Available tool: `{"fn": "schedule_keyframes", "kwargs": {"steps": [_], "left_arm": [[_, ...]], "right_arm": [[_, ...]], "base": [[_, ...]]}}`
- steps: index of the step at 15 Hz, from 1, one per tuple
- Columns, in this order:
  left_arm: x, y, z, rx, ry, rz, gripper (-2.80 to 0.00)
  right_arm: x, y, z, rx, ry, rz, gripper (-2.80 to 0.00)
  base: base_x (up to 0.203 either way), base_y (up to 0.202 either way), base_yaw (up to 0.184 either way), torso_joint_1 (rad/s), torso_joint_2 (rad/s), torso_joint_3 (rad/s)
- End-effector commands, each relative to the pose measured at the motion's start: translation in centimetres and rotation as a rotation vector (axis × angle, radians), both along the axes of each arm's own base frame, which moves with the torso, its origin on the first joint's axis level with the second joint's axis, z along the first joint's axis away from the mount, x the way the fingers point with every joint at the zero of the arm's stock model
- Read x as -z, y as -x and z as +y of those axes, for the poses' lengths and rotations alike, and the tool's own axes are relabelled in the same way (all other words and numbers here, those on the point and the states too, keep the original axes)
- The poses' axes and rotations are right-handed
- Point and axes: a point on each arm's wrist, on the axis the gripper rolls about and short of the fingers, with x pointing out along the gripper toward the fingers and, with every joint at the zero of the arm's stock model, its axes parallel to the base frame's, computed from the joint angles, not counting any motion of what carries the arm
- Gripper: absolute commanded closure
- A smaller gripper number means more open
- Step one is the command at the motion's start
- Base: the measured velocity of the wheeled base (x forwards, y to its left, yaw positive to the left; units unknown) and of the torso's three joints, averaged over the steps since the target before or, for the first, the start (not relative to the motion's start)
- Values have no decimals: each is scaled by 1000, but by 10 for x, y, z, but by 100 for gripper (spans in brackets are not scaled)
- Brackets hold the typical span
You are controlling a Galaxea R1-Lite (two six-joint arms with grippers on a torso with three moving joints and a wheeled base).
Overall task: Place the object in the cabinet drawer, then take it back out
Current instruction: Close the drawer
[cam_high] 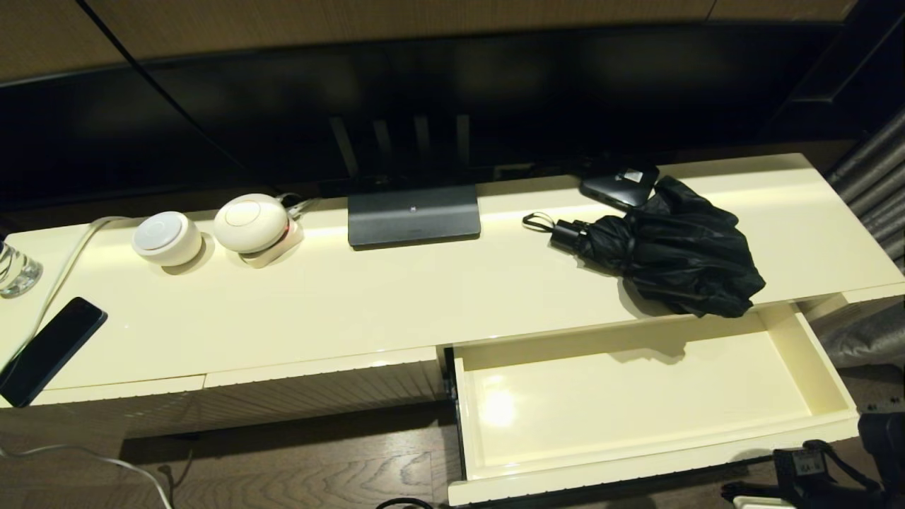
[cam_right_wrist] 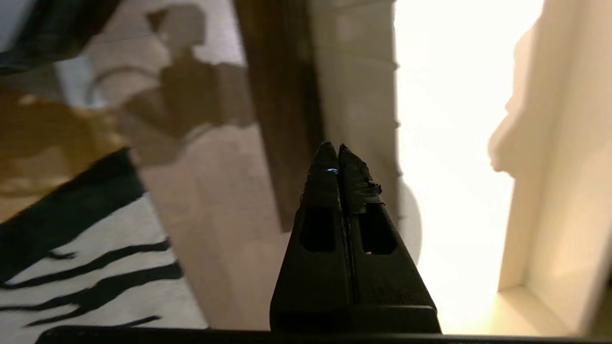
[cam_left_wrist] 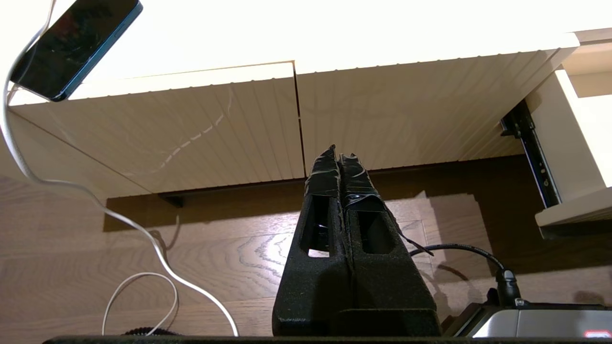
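Head view: the umbrella (cam_high: 672, 254) is lying on the cabinet top behind the open drawer (cam_high: 636, 403), nothing is being held by the closed left gripper (cam_left_wrist: 340, 154) or right gripper (cam_right_wrist: 334, 149), and no pickup is judged pending.

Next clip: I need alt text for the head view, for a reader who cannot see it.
A black compact folding umbrella lies on the glossy cream cabinet top, directly behind the pulled-out, empty cream-white drawer. Further left on the top are a grey router, two white round devices and a flat black phone.
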Motion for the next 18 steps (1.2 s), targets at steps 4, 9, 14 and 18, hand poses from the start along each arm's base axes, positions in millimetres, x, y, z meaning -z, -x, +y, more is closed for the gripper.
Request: {"fn": "schedule_keyframes", "kwargs": {"steps": [4, 9, 14, 18], "left_arm": [[1, 0, 0, -1, 0, 4, 0], [1, 0, 0, -1, 0, 4, 0], [1, 0, 0, -1, 0, 4, 0], [1, 0, 0, -1, 0, 4, 0]], "right_arm": [[6, -14, 2, -1, 5, -9, 0], [13, -32, 5, -3, -3, -69, 0], [3, -41, 7, 0, -7, -133, 0], [-4, -52, 8, 19, 5, -169, 0]], "base": [[0, 0, 0, 0, 0, 0], [0, 0, 0, 0, 0, 0], [0, 0, 0, 0, 0, 0], [0, 0, 0, 0, 0, 0]]}}
